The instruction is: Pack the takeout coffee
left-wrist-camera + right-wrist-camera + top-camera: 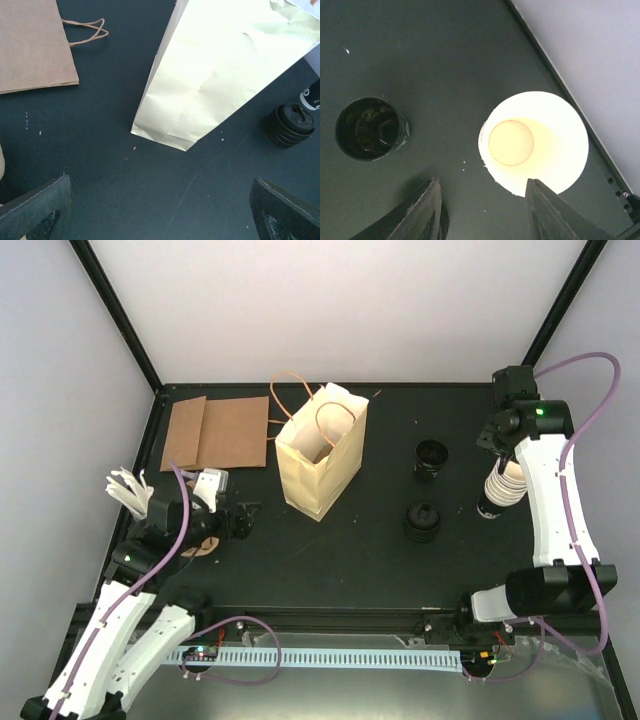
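The takeout coffee cup (535, 142) is a cream-white paper cup seen from above in the right wrist view, its mouth open and its inside bare. In the top view it is the top of a white stack (500, 490) at the table's right side, partly under the right arm. My right gripper (482, 187) hovers above it and is open. Its right fingertip (547, 205) overlaps the cup's near rim, and bare table shows between the jaws. The cream paper bag (320, 455) stands open at the middle. My left gripper (160, 200) is open over bare table, short of the bag's bottom corner (175, 142).
A small stack of black lids and an empty black cup sit between the bag and the cups. The black cup shows left of the white one. A flat brown bag (215, 432) lies at the back left. White paper pieces (130, 488) lie by the left arm.
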You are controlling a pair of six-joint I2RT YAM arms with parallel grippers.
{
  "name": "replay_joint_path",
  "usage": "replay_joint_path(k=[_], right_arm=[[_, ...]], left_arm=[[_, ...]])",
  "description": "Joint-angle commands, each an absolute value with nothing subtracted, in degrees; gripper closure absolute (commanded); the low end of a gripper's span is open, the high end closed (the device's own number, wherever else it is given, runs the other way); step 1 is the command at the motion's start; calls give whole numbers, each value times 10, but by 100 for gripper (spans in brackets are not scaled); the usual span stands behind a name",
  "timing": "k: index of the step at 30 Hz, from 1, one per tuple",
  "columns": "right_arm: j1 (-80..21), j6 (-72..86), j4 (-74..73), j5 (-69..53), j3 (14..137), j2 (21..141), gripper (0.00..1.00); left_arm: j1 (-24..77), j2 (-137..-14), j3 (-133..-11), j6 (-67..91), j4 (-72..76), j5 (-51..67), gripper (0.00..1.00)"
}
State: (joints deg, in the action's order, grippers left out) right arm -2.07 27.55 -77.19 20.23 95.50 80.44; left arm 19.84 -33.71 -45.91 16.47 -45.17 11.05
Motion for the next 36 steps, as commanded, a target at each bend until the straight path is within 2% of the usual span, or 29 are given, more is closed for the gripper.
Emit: replay_joint_path(k=[1,5,9,29,33,35,36], right_arm=[[-5,270,-774,179,959,822,52],[16,259,-755,170,942,830,53],[27,252,-743,155,925,844,70],[27,256,-694,166,855,859,73],[28,257,-694,167,856,861,86],[28,258,-694,170,858,860,87],[28,258,-695,171,858,860,93]], left_arm=[[195,-318,-450,156,-421,134,1],[195,-318,-447,146,-412,173,1],[195,-320,-447,146,-413,172,1],[195,-350,-447,148,-418,172,1],[195,-351,-447,149,-419,169,1],[195,-352,-447,149,-419,169,1],[195,-352,-447,148,-419,169,1]])
